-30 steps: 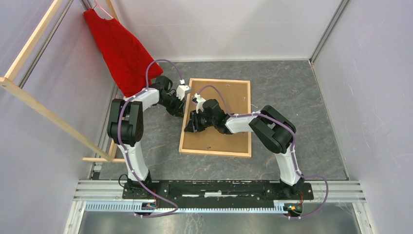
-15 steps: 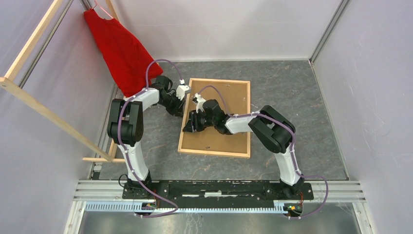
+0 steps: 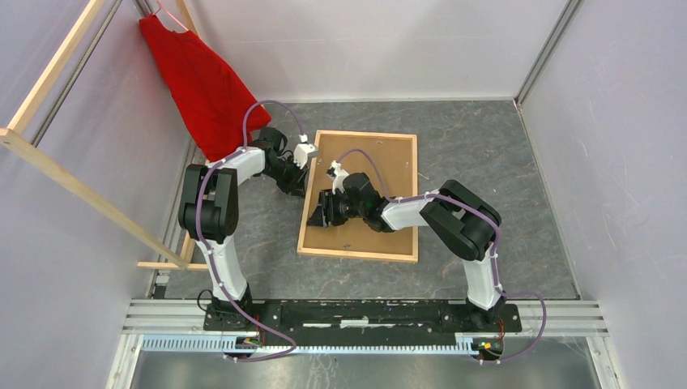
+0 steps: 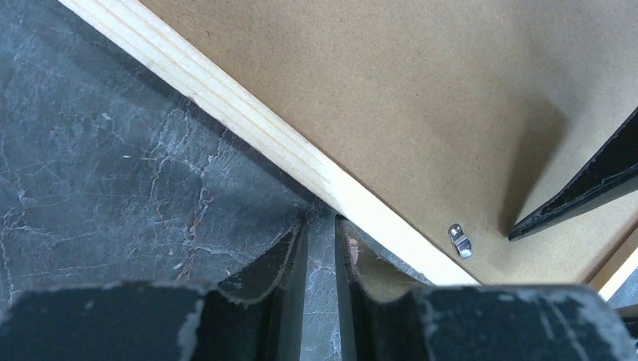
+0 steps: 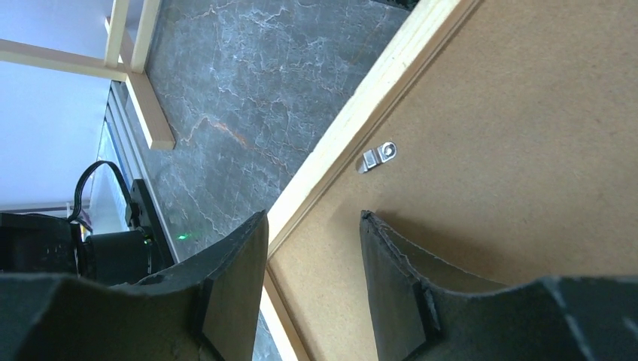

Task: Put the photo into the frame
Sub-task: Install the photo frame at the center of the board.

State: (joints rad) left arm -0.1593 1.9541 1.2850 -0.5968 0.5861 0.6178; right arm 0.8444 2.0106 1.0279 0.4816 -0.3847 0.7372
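Bench (image 3: 518,186): dark grey, marbled, walled in by pale panels.

Frame (image 3: 357,254): thin light wood. It lies flat at mid-bench, back side up. Its long axis runs from the near side to the far side, with one short end toward the arm bases and the other toward the back wall.

Backing board (image 3: 381,162): brown. It fills the frame opening, and a small metal clip (image 5: 376,156) sits on it just inside the left rail.

Left gripper (image 4: 320,222): low on the bench outside the frame's left rail, toward the far corner. The fingers are drawn almost together with only a thin slit between them. Nothing is held, and the tips are right at the rail's outer edge.

Right gripper (image 5: 312,218): just inside the same left rail, nearer the arm bases. The fingers are spread apart, both over the board. The rail lies beyond them, and contact cannot be told.

Red cloth (image 3: 202,81): hangs at the far left corner from a wooden rack (image 3: 73,186).
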